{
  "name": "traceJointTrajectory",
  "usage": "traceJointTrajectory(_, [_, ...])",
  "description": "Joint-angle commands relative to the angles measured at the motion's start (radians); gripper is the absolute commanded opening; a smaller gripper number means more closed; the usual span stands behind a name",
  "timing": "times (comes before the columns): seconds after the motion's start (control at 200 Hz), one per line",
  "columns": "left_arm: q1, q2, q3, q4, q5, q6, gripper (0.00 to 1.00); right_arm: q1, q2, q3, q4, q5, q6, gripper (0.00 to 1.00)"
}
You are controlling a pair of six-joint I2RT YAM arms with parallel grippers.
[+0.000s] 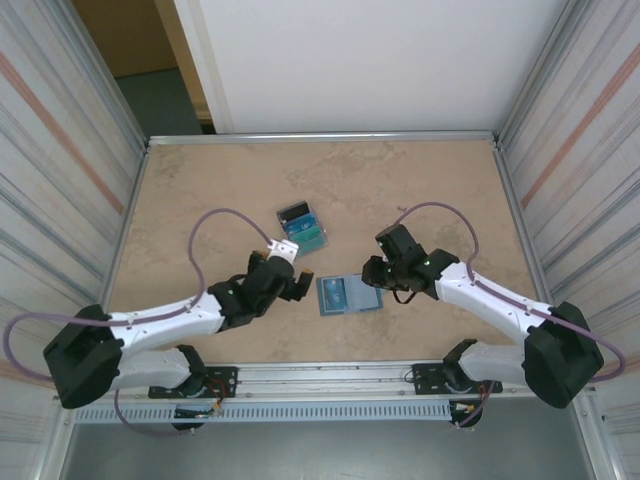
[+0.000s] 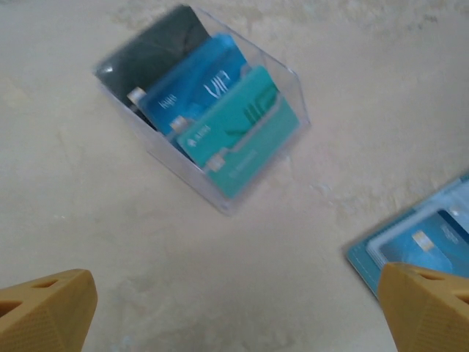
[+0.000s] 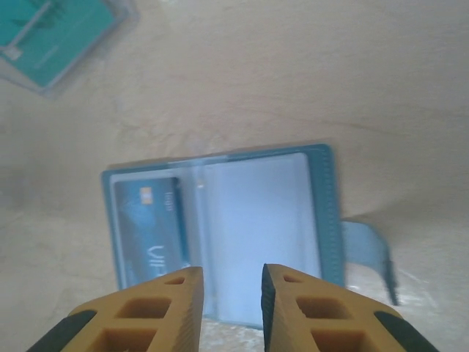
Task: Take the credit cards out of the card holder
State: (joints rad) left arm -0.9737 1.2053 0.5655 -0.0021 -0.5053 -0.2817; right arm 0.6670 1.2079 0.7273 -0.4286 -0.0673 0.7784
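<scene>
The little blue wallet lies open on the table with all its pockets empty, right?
Not quite. The wallet does lie open on the table, but one pocket is not empty: a blue card sits in it, as the right wrist view shows.

Fanned credit cards [image 2: 205,95] in clear tray [image 2: 289,84]; card holder [image 2: 374,246] nearby

In the left wrist view the right edge cuts off the card holder [image 2: 401,238], and the black card [image 2: 157,48] is blurred. In the right wrist view the right gripper [image 3: 231,275] hides the near edge of the card holder.
</scene>
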Motion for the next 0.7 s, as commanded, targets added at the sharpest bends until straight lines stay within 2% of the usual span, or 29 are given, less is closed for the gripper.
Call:
traceJointTrajectory(0.0, [-0.043,0.056,0.022,0.021,-0.045,-0.086,0.99,-0.004,0.011,-0.013,0.049,-0.077,0.026,0.26])
traceJointTrajectory(0.17, [-0.058,0.146,0.011,0.084,0.009,-0.167,0.99,0.000,0.042,-0.035,0.111,-0.123,0.044,0.27])
traceJointTrajectory(0.361, [-0.077,0.217,0.034,0.107,0.012,-0.153,0.99,0.007,0.079,-0.048,0.134,-0.131,0.063,0.25])
traceJointTrajectory(0.697, [-0.076,0.300,0.050,0.115,0.015,-0.183,0.99,0.009,0.159,-0.066,0.244,-0.227,0.076,0.24])
